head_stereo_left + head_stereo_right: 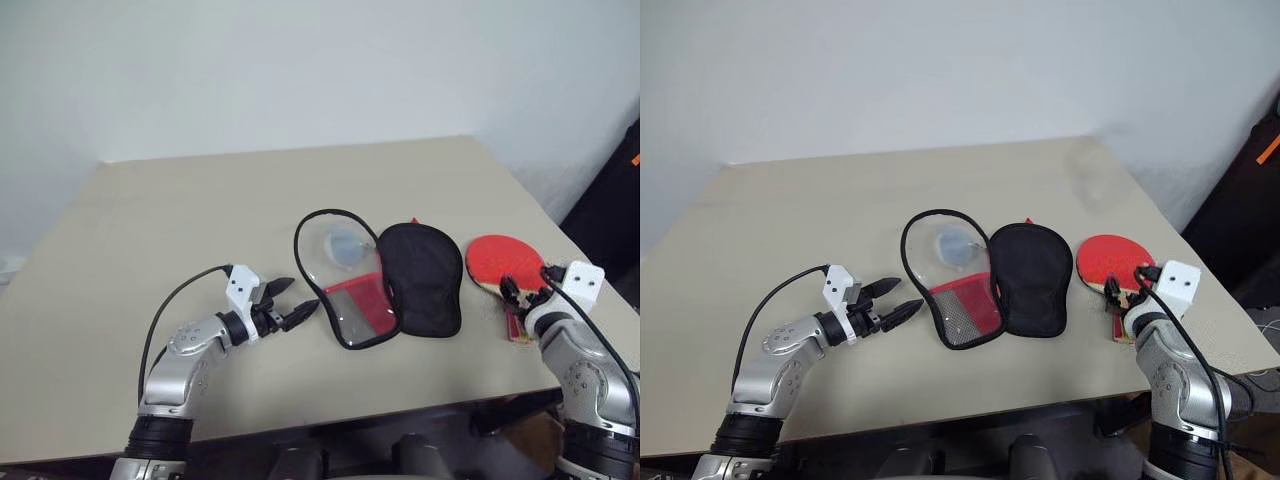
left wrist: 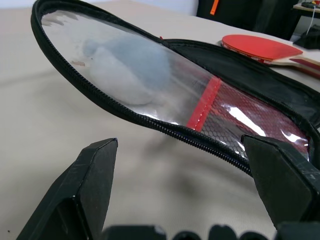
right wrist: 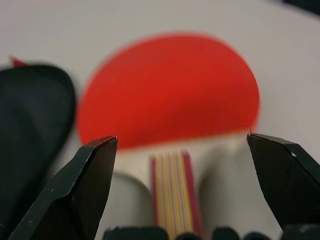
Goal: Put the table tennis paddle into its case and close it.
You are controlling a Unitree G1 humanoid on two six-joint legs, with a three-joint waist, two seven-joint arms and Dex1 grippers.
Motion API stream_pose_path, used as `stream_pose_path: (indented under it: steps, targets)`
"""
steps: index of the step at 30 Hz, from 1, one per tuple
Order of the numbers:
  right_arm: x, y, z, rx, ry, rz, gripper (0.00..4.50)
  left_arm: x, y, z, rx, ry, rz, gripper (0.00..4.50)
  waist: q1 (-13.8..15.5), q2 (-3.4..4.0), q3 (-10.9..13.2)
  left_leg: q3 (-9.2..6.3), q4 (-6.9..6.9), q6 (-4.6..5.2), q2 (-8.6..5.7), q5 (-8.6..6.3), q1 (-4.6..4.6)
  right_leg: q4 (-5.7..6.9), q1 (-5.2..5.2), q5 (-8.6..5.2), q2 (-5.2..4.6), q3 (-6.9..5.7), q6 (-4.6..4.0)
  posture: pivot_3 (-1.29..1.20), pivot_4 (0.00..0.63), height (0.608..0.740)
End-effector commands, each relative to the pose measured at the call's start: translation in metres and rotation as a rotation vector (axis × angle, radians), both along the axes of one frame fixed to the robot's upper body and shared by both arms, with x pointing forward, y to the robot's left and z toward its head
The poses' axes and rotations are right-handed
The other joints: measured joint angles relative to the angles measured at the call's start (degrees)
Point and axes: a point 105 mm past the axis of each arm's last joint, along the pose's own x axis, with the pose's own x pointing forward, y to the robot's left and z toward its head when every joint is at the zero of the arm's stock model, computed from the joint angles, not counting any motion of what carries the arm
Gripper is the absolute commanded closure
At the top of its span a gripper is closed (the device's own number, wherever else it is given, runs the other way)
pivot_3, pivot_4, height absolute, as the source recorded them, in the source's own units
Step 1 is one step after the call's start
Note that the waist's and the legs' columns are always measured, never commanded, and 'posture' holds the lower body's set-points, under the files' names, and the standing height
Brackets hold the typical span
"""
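From the head camera, the case (image 1: 385,285) lies spread open on the table (image 1: 150,220), clear half beside black half. The paddle (image 1: 497,262) lies flat just to the right of the case. The left gripper (image 1: 290,300) hovers left of the case, released and empty. In the left wrist view its fingers (image 2: 87,187) frame the case's zipped clear edge. In the right wrist view the right gripper (image 3: 182,187) is released, its fingers (image 3: 75,195) straddling the paddle's handle without clasping it.

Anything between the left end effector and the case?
Nothing: bare table separates the open left end effector from the case, seen in the left eye view.
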Motion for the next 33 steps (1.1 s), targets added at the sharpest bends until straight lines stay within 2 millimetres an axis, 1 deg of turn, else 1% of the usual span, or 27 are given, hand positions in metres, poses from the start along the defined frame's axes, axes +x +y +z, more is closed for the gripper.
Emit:
stream_pose_path:
  steps: [1, 7, 11, 14, 16, 19, 21, 22, 23, 24, 25, 27, 29, 31, 33]
  targets:
    - [-0.002, 0.005, 0.013, 0.022, -0.008, 0.034, 0.03, -0.002, -0.004, 0.004, 0.016, -0.018, -0.037, 0.27, 0.0, 0.00, 0.0, 0.00, 0.00, 0.00, 0.00, 0.00, 0.00, 0.00, 0.00, 0.00, 0.00, 0.00, 0.00, 0.00, 0.000, 0.740]
    - [-0.005, 0.011, -0.008, -0.012, 0.118, 0.082, 0.03, -0.001, -0.003, 0.006, 0.013, -0.033, -0.021, 0.27, 0.0, -0.06, 0.0, 0.00, 0.02, 0.01, 0.00, -0.01, 0.00, -0.01, 0.02, -0.01, 0.00, 0.00, 0.01, 0.00, 0.000, 0.740]
    - [-0.006, 0.010, -0.013, -0.033, 0.162, 0.088, 0.03, -0.004, -0.001, 0.002, 0.011, -0.025, -0.009, 0.27, 0.0, -0.14, -0.1, 0.00, 0.02, 0.01, 0.01, -0.01, 0.01, -0.01, 0.03, 0.00, 0.00, -0.01, 0.01, 0.00, 0.000, 0.740]
    - [-0.006, 0.004, -0.021, -0.063, 0.217, 0.063, 0.61, -0.006, -0.002, 0.001, 0.010, -0.023, -0.009, 0.27, 0.0, -0.27, -0.1, -0.01, 0.01, 0.01, 0.01, -0.01, 0.02, -0.02, 0.04, 0.00, 0.00, -0.01, 0.01, 0.00, 0.000, 0.740]
    - [-0.006, -0.002, -0.027, -0.083, 0.250, 0.044, 1.31, -0.007, -0.002, 0.001, 0.005, -0.024, -0.005, 0.27, 0.1, -0.52, -0.2, -0.01, 0.05, 0.01, 0.01, -0.01, 0.04, -0.02, 0.08, 0.00, 0.00, -0.02, 0.01, 0.00, 0.000, 0.740]
    - [-0.004, -0.001, -0.027, -0.081, 0.248, 0.048, 2.36, -0.005, -0.001, 0.003, 0.005, -0.029, 0.004, 0.27, 0.2, -0.94, -0.5, -0.02, 0.05, 0.01, 0.01, -0.01, 0.09, -0.03, 0.14, -0.01, 0.00, -0.03, 0.00, 0.00, 0.000, 0.740]
    - [-0.004, -0.002, -0.027, -0.084, 0.257, 0.043, 2.94, -0.004, 0.000, 0.004, 0.008, -0.030, 0.004, 0.27, 0.2, -1.19, -0.7, -0.01, 0.08, 0.01, 0.02, -0.01, 0.13, -0.05, 0.17, -0.01, 0.00, -0.03, 0.00, 0.00, 0.000, 0.740]
    - [-0.005, -0.002, -0.029, -0.085, 0.267, 0.038, 3.16, -0.004, 0.000, 0.004, 0.010, -0.030, 0.004, 0.27, 0.2, -1.24, -0.7, -0.01, 0.11, 0.01, 0.02, -0.02, 0.13, -0.06, 0.18, -0.01, 0.00, -0.03, 0.00, 0.00, 0.000, 0.740]
    - [-0.005, -0.003, -0.029, -0.087, 0.269, 0.033, 3.26, -0.004, 0.001, 0.004, 0.010, -0.030, 0.005, 0.27, 0.2, -1.28, -0.7, 0.01, 0.13, 0.01, 0.02, -0.02, 0.13, -0.07, 0.19, -0.01, 0.00, -0.02, 0.01, 0.00, 0.000, 0.740]
    - [-0.004, -0.003, -0.029, -0.086, 0.260, 0.031, 3.26, -0.003, 0.001, 0.005, 0.010, -0.030, 0.006, 0.27, 0.2, -1.33, -0.8, 0.00, 0.13, 0.01, 0.02, -0.02, 0.13, -0.07, 0.20, -0.01, 0.00, -0.03, 0.01, 0.00, 0.000, 0.740]
    - [-0.004, -0.002, -0.027, -0.081, 0.246, 0.032, 3.26, -0.003, 0.001, 0.005, 0.010, -0.029, 0.006, 0.27, 0.2, -1.35, -0.8, -0.01, 0.13, 0.01, 0.02, -0.02, 0.13, -0.07, 0.20, -0.01, 0.00, -0.03, 0.01, 0.00, 0.000, 0.740]
    - [0.000, 0.002, -0.016, -0.042, 0.177, 0.029, 3.26, -0.004, 0.001, 0.004, 0.012, -0.026, 0.002, 0.27, 0.2, -1.36, -0.8, 0.00, 0.13, 0.01, 0.02, -0.02, 0.13, -0.07, 0.20, 0.00, 0.00, -0.03, 0.01, 0.00, 0.000, 0.740]
    - [0.005, 0.005, 0.001, -0.003, 0.083, 0.023, 3.26, -0.004, 0.001, 0.004, 0.013, -0.025, -0.002, 0.27, 0.2, -1.30, -0.8, 0.00, 0.13, 0.01, 0.03, -0.02, 0.13, -0.06, 0.17, 0.00, 0.01, -0.03, 0.01, 0.00, 0.000, 0.740]
    - [0.011, 0.013, 0.022, 0.012, -0.024, 0.047, 3.26, -0.004, 0.000, 0.004, 0.013, -0.023, -0.004, 0.27, 0.1, -1.10, -0.7, 0.01, 0.12, 0.01, 0.03, -0.02, 0.07, -0.04, 0.10, 0.01, 0.01, -0.02, 0.03, 0.00, 0.000, 0.740]
    - [0.013, 0.022, 0.036, 0.025, -0.075, 0.065, 3.26, -0.004, 0.000, 0.004, 0.015, -0.021, -0.009, 0.27, -0.1, -0.67, -0.5, 0.03, 0.09, 0.02, 0.03, -0.02, 0.03, -0.02, 0.02, 0.02, 0.00, -0.01, 0.04, 0.00, 0.000, 0.740]
